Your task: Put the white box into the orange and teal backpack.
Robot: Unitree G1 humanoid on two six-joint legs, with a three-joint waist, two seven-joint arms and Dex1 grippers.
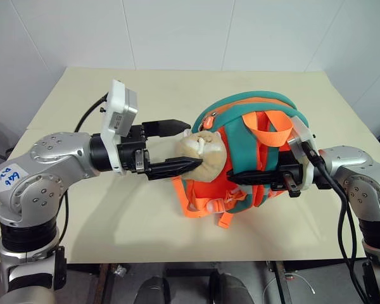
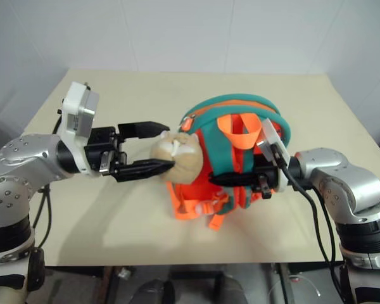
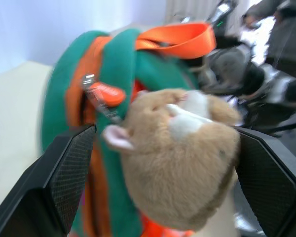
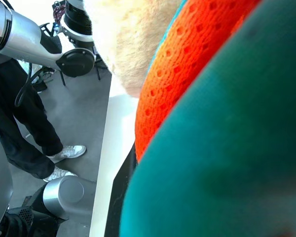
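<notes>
Left claw (image 1: 178, 147) apart around plush toy (image 3: 187, 158); right claw (image 1: 240, 177) clamped on backpack (image 1: 253, 149).

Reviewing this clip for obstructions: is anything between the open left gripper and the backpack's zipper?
Yes. The beige plush toy hangs against the orange and teal backpack, directly between the open fingers of the left gripper. The orange zipper pull sits behind and beside the toy. The right gripper is shut on the backpack's other side.
</notes>
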